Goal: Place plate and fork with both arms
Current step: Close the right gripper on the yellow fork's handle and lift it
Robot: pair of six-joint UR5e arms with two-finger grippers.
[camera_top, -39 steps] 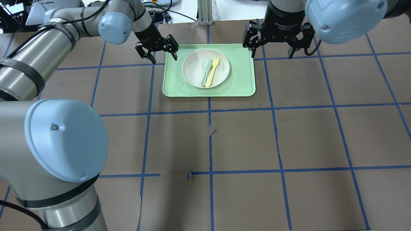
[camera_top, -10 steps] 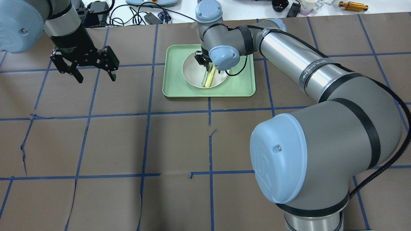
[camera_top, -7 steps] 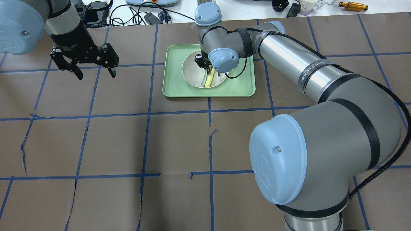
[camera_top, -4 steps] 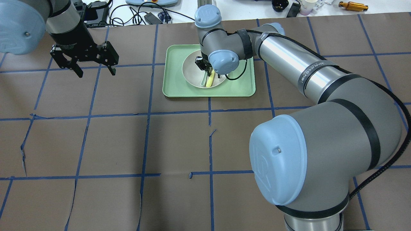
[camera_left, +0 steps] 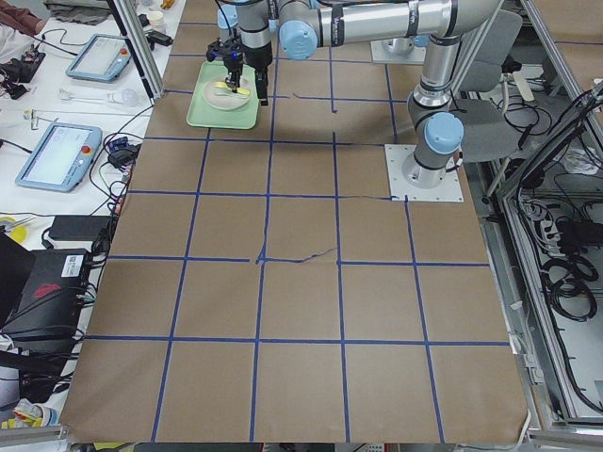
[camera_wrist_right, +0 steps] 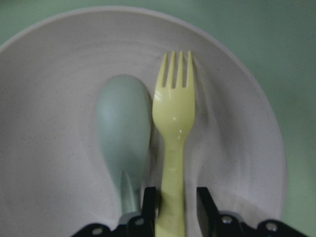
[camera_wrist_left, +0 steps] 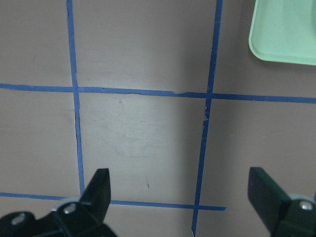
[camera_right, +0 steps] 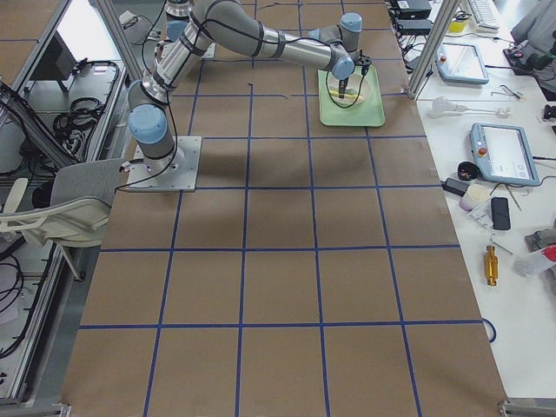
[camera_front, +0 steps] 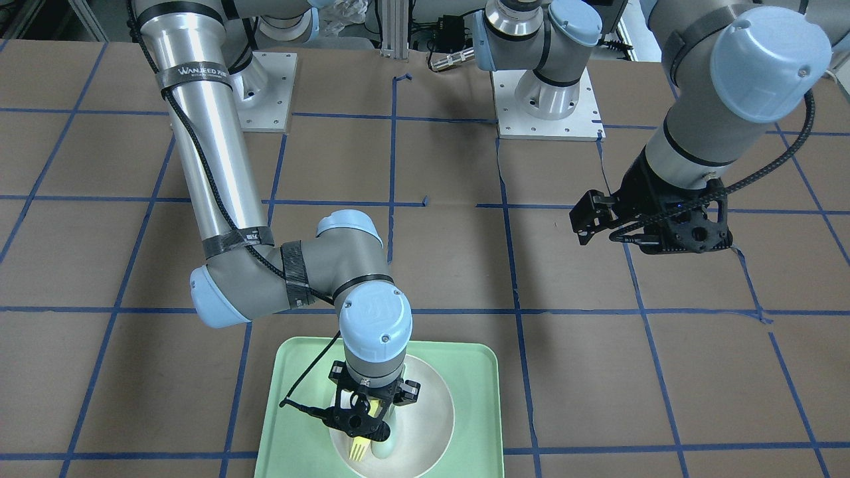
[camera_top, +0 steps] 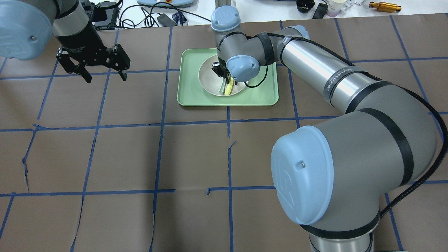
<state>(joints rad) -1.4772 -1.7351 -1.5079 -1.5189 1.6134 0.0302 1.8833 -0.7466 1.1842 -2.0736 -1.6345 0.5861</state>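
Observation:
The off-white plate (camera_top: 210, 75) sits on the mint-green tray (camera_top: 189, 94). The pale-yellow fork (camera_wrist_right: 174, 113) lies in it, next to a green-grey spoon (camera_wrist_right: 123, 128). My right gripper (camera_wrist_right: 177, 197) is down in the plate. Its fingers stand narrowly apart on either side of the fork's handle, with a slim gap on one side. The fork (camera_front: 359, 451) lies flat on the plate (camera_front: 431, 405). My left gripper (camera_top: 103, 71) is open and empty above bare table to the tray's left. It also shows in the left wrist view (camera_wrist_left: 180, 197).
The brown table cover (camera_top: 196, 157) has a grid of blue tape. The right arm's wrist (camera_top: 241, 66) hangs over the plate and hides part of it. Cables and devices (camera_top: 154, 15) lie beyond the table's far edge. The tray's corner (camera_wrist_left: 286, 34) shows in the left wrist view.
The right gripper has come in over the plate and sunk lower along the fork's handle, covering more of it. The left gripper has drawn off to the left and drifted slightly nearer.

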